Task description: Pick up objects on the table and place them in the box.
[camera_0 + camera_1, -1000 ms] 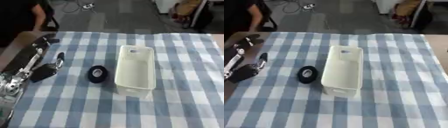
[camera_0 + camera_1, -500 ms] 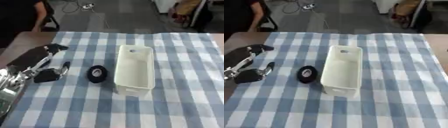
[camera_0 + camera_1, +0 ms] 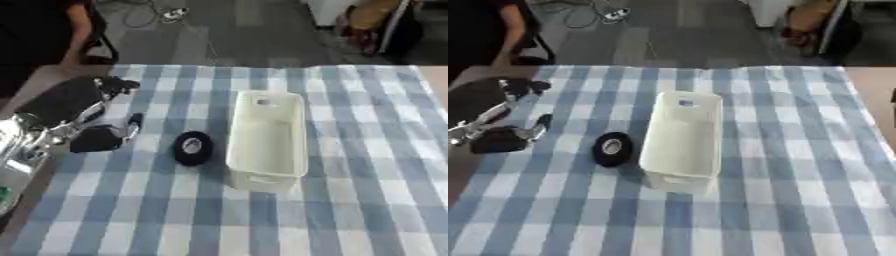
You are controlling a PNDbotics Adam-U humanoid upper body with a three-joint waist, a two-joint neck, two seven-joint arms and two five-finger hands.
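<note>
Swinging in from the left, the left hand [image 3: 74, 100] is being carried nearer the black roll [image 3: 192, 148] than a second ago, its grasp empty. In the right eye view, the roll is lying beside the still-empty box [image 3: 681, 138].

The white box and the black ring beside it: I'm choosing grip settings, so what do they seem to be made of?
The white box looks like matte moulded plastic: thin walls, rounded corners, a handle slot at each end. The black ring looks like a roll of tape, dull black with a pale core; rubber or plastic cannot be ruled out.
</note>
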